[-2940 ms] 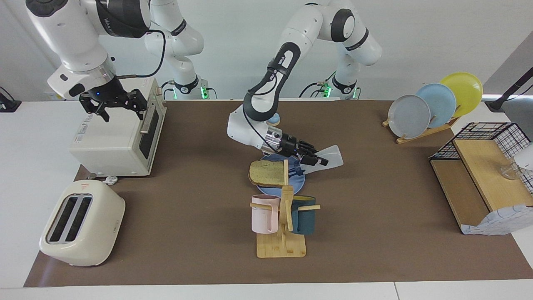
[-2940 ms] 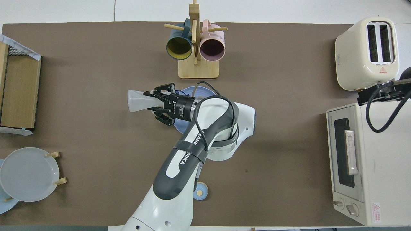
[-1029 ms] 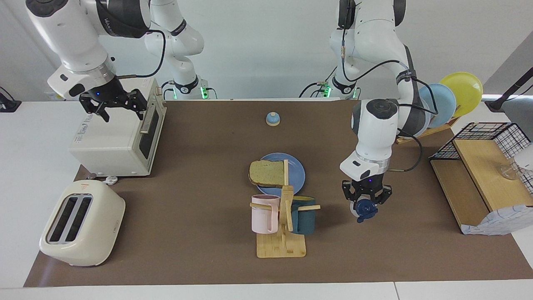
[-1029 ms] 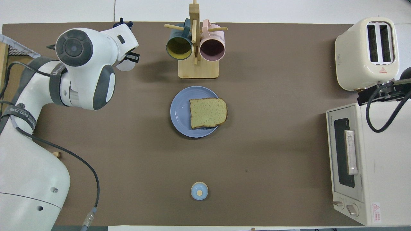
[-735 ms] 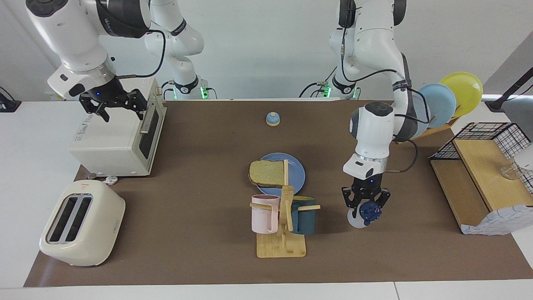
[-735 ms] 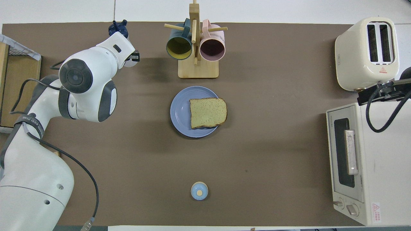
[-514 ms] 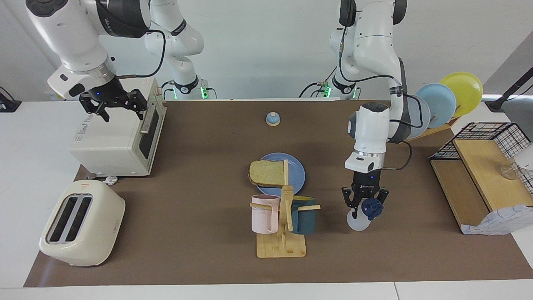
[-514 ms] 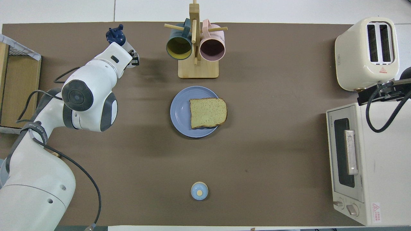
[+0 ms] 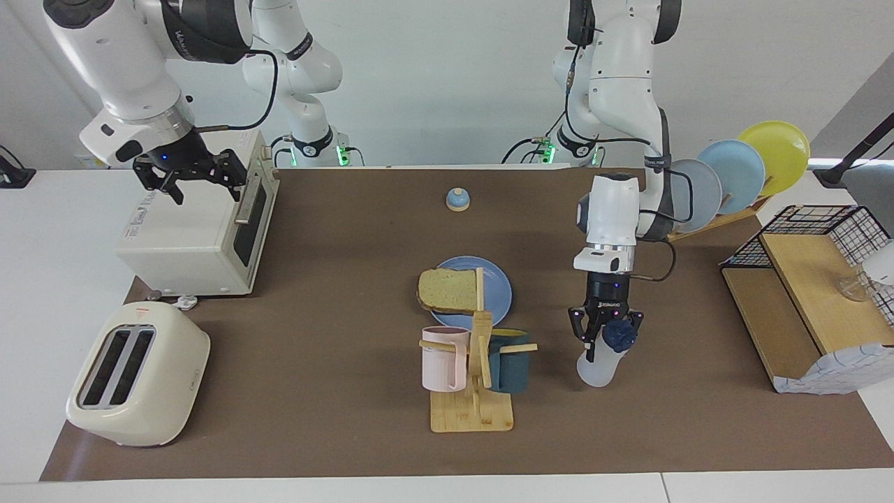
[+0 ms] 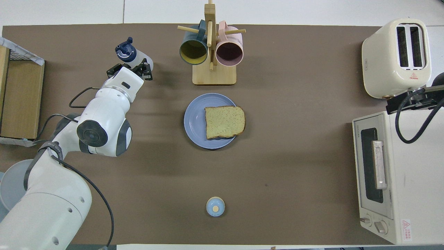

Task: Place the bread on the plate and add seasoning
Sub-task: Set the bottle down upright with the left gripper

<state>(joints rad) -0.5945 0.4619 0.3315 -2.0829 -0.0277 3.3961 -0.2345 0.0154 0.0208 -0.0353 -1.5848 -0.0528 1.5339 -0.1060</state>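
Note:
The bread [image 9: 447, 290] lies on the blue plate [image 9: 499, 285] at the middle of the table; both also show in the overhead view, the bread [image 10: 224, 121] on the plate [image 10: 193, 122]. The seasoning bottle [image 9: 598, 367] is tilted just above the table beside the mug rack, toward the left arm's end, its navy cap up. It also shows in the overhead view [image 10: 137, 57]. My left gripper [image 9: 605, 334] holds it with its fingers closed on it near the cap. My right gripper [image 9: 188, 178] waits open over the toaster oven.
A wooden mug rack [image 9: 472, 412] with a pink and a teal mug stands farther from the robots than the plate. A toaster oven [image 9: 195, 230] and a toaster [image 9: 136, 374] are at the right arm's end. A bell [image 9: 457, 200], a plate rack [image 9: 726, 175] and a wooden shelf [image 9: 810, 293] are also here.
The left gripper carried the seasoning bottle from over the plate toward the left arm's end, turned it toward upright, lowered it beside the mug rack and still holds it. The right arm has not moved.

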